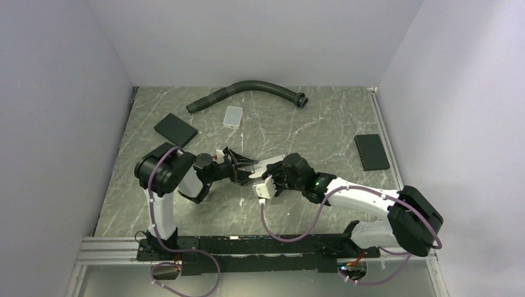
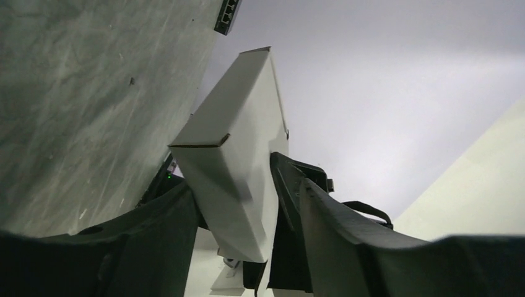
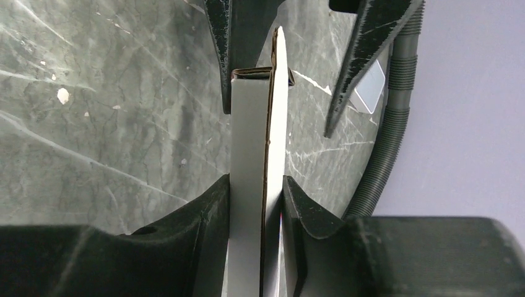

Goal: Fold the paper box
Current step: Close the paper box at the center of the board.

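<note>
Table (image 1: 297, 130): grey marble top.

Right arm (image 1: 365, 198): stretched low from its base, leftward to the paper box (image 1: 265, 164).

Left arm (image 1: 162, 185): elbow raised, wrist turned to face the box from the opposite side.

Hose (image 1: 247, 86): dark, ribbed, curved, lying well beyond the box.

Paper box: slim white carton, closed along its length, at mid-table between the two grippers. It is held clear of the table.

Black pads: one beyond and left of the box (image 1: 175, 130), one well to its right (image 1: 371, 151).

Grey tile (image 1: 233, 116): between the box and the hose.

Right gripper (image 3: 257, 185): clamped on the box. Its own wrist view shows a finger pressed flat against each broad face, which the overhead view hides.

Left gripper (image 2: 247, 189): released, jaws spread. The right wrist view shows one finger beside the box's edge (image 3: 247, 154) and the other standing apart. The left wrist view shows the box (image 2: 235, 142) tilted upward.
</note>
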Controlling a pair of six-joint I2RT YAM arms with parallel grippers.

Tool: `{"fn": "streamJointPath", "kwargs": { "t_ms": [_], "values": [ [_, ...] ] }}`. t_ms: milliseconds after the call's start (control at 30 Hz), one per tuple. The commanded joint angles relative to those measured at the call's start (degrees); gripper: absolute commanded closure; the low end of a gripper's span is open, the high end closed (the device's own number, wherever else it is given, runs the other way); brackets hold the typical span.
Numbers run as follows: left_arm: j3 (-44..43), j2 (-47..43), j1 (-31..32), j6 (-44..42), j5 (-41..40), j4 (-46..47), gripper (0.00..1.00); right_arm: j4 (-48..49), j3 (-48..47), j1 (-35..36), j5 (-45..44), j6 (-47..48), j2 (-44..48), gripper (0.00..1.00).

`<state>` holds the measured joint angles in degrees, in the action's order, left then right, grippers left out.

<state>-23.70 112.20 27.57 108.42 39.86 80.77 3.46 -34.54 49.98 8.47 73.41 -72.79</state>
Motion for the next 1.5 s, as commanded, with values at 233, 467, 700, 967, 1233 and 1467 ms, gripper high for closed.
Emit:
{"fn": "streamJointPath", "kwargs": {
  "t_ms": [233, 467, 700, 967, 1233, 1467],
  "values": [
    [3.54, -11.62, -2.95, -9.96, 0.82, -4.22, 0.23, -7.36, -3.87, -0.54, 7.20, -4.44, 2.92, 0.74],
    [7.27, -24.94, -4.70, -20.26, -0.31, -19.36, 0.15, -13.15, -7.77, -3.76, 16.13, -10.31, 3.43, 0.76],
    [5.39, -48.59, -5.42, -41.16, -5.40, -50.96, 0.12, -18.52, -11.47, -7.91, 24.56, -16.05, 3.19, 0.76],
    [1.83, -74.70, -5.42, -66.62, -15.72, -71.82, 0.01, -28.74, -18.77, -10.26, 34.19, -22.34, -2.55, 0.79],
    [0.38, -67.36, -5.26, -70.70, -12.35, -70.18, 0.41, -36.69, -25.18, -12.02, 39.66, -25.44, -10.32, 0.81],
    [2.14, -62.38, -4.20, -68.24, -10.90, -61.41, 0.60, -37.23, -25.93, -12.45, 40.69, -26.39, -12.15, 0.84]
  ]
}}
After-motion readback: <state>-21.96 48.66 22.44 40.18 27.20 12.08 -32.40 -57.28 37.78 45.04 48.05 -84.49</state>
